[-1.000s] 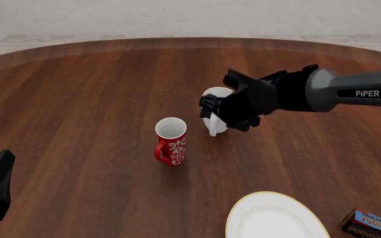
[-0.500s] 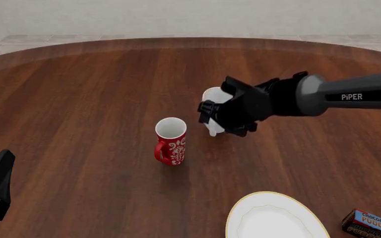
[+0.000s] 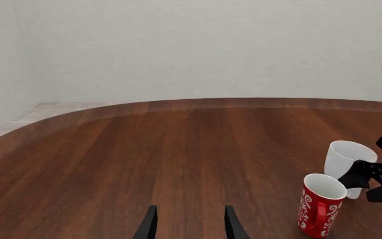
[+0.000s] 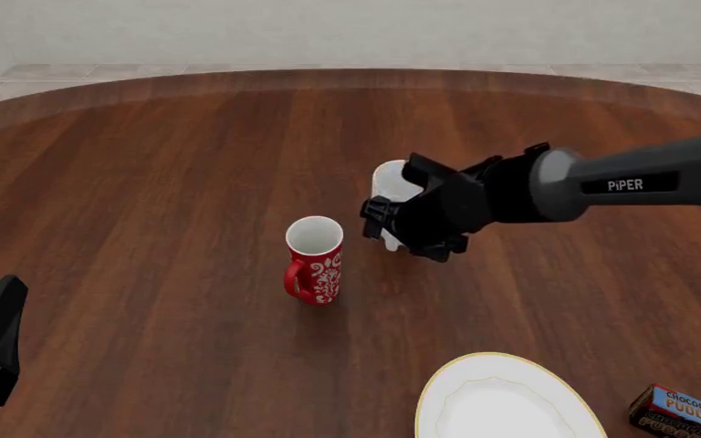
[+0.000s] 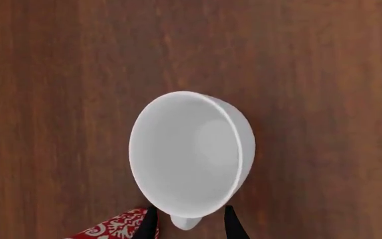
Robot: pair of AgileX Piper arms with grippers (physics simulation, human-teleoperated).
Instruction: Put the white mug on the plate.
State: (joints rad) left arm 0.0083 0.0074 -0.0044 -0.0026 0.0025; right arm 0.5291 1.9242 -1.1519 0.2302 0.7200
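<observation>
You are at a bare simulated room: a rounded dark wooden table, plain pale walls at the far side, mugs, a plate and a pudding box near right.

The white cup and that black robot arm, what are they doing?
The right claw is at the white mug, with its two fingers on either side of the mug's handle, getting ready to lift it. I cannot tell if it is squeezing yet. The mug stands on the table, just behind the red mug. The plate where it should go waits empty near the front edge. The left claw is open and far off to the side, holding nothing.
</observation>
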